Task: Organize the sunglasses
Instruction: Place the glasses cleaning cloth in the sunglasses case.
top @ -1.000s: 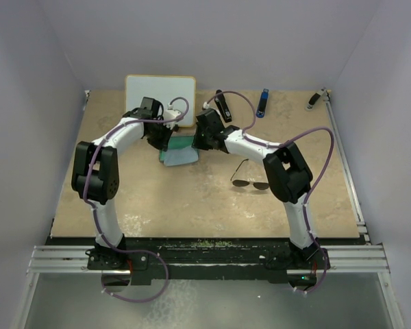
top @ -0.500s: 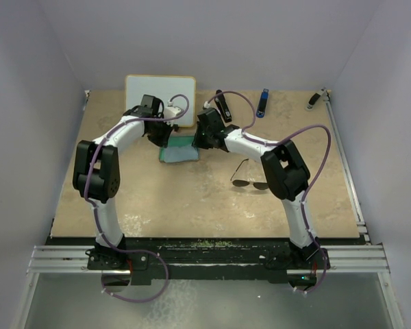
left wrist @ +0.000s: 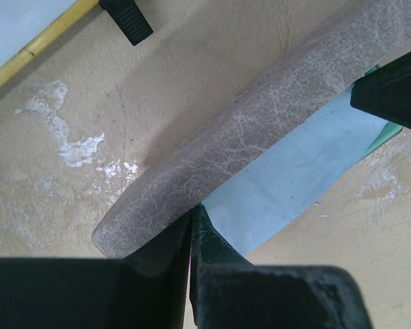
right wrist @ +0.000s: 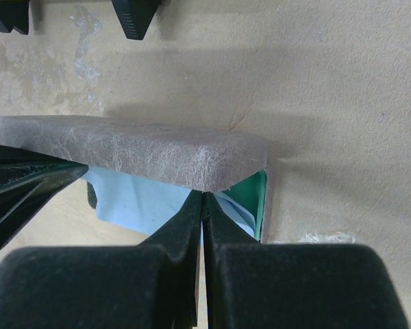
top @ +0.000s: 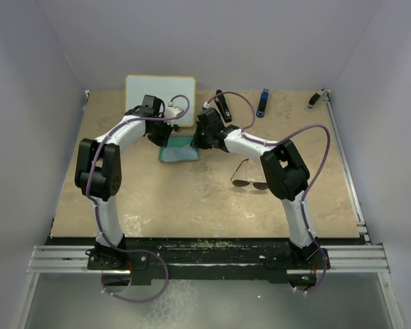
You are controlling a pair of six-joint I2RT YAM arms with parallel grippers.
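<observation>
Dark wire-framed aviator sunglasses [top: 250, 182] lie uncased, stowing outstanding; left gripper [left wrist: 192, 214] and right gripper [right wrist: 202, 200], jaws closed, hold light-blue cloth at grey rectangular case [right wrist: 130, 151].

The tan, mottled table [top: 192, 205] fills the middle of the top view. A white board [top: 160, 96] with a pale wood rim lies at upper centre-left. A black bar [top: 223, 105], a blue stick [top: 262, 103] and a dark clip [top: 316, 100] lie along the top edge. The sunglasses [top: 243, 183] lie right of centre. A grey case [right wrist: 130, 151] and a light-blue cloth [right wrist: 133, 202] sit just below the board.
</observation>
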